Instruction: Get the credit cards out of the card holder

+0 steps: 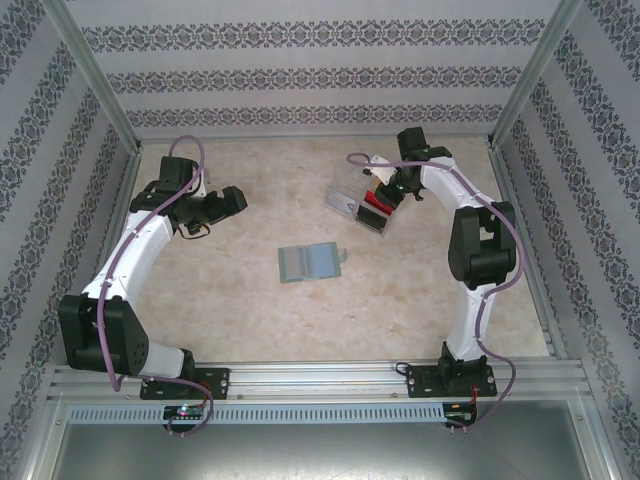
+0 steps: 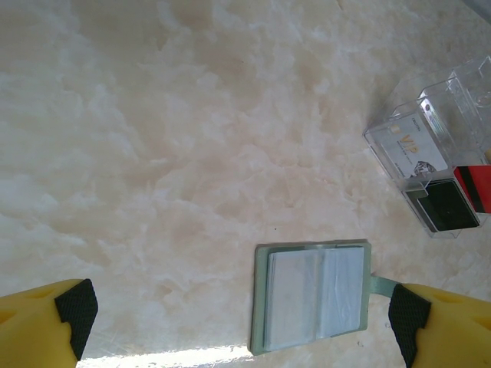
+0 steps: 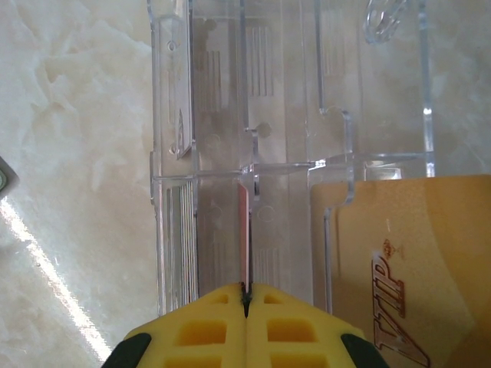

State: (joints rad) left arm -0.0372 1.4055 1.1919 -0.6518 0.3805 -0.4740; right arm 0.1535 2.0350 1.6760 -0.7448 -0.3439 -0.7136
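Our card holder [image 1: 311, 262] lies open mid-table, and its pockets look empty. Our right gripper [image 3: 246, 295] pinches the red card [image 3: 244, 230] over the clear tray [image 3: 173, 176]. Our left gripper [image 1: 230, 199] is spread wide. We think we're nearly done.

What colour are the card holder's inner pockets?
Pale bluish-grey inner pockets, inside the grey-green card holder; clearest in the left wrist view.

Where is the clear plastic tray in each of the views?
Top external: clear tray, right of centre.
Left wrist: clear tray at the right edge, upper half.
Right wrist: clear tray across centre and top.
Shared landmark: the red card at the tray, pinched edge-on by the right gripper.
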